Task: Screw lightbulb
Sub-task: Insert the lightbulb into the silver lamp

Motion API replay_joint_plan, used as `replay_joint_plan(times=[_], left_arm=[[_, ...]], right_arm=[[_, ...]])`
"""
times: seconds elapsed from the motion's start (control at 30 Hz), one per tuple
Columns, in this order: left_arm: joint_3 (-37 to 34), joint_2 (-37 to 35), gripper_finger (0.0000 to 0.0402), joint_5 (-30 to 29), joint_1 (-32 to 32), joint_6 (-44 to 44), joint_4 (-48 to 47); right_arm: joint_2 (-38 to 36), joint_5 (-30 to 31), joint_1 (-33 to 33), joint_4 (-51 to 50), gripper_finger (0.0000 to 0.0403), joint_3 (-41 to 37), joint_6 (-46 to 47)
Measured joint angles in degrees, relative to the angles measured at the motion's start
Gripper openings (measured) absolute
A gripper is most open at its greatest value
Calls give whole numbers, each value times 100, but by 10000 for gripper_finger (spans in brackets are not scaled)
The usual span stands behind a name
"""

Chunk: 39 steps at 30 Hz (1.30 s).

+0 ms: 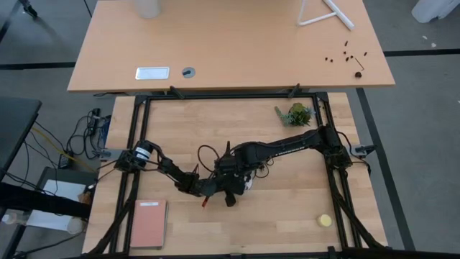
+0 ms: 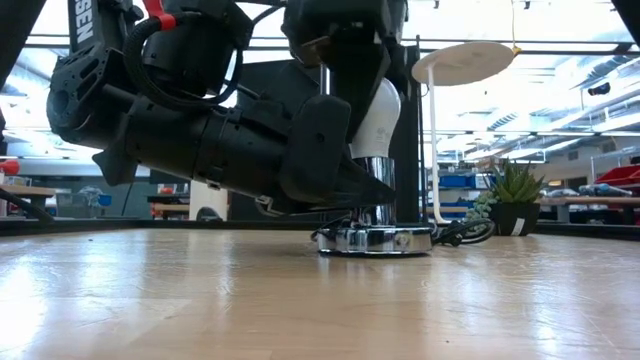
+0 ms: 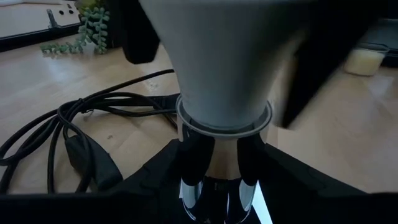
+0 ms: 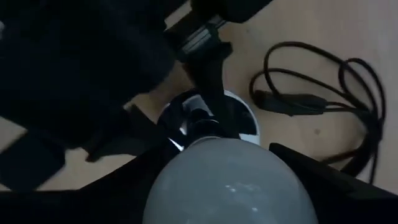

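The white lightbulb (image 2: pixel 377 118) stands upright with its narrow end in the chrome socket (image 2: pixel 373 185) of a small lamp. The lamp's round silvery base (image 2: pixel 375 240) rests flat on the wooden table. My left gripper (image 3: pixel 217 163) comes in low and is shut on the socket under the bulb. My right gripper (image 4: pixel 230 177) hangs over the bulb (image 4: pixel 230 186), pointing down, and is shut on its round top. In the high view both grippers meet at mid-table (image 1: pixel 230 180). My left gripper pinches the chrome socket (image 3: pixel 214 183) just below the bulb's neck, one finger (image 3: pixel 191 155) on each side. The fingers reach in nearly level, low over the table. The lamp stays upright on its base. My right gripper holds the bulb's wide round end (image 4: pixel 171 180) between its two fingers (image 4: pixel 115 177), one on each side. It comes from above, pointing down. The bulb stands upright below it, its neck (image 3: pixel 224 115) at the socket's rim.
The lamp's black cord (image 4: pixel 323 93) lies in loops on the table beside the base. A small potted succulent (image 1: pixel 296 114) sits at the far right, a flat yellow round thing (image 1: pixel 325 220) at the near right, and a pinkish book (image 1: pixel 148 223) at the near left.
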Motion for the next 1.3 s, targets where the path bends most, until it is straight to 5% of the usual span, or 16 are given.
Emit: replay_joint_plan(times=[0.3, 0.67, 0.8, 1.1, 1.3], left_arm=[[-1, 0, 184, -37, 11, 20, -22], [-1, 0, 184, -20, 13, 10, -20], [-1, 0, 184, -15, 11, 8, -20], [-1, 0, 184, -13, 11, 8, -17], [-1, 0, 184, -11, 11, 8, -17]], right_arm=[[-6, -1, 12, -25, 336, 2, -1441], [-7, 56, 33, -83, 372, 2, -7010], [-7, 66, 31, -75, 367, 2, -8297], [-7, 71, 31, -88, 262, 2, -8074], [-5, 136, 42, -91, 257, 2, -6903]])
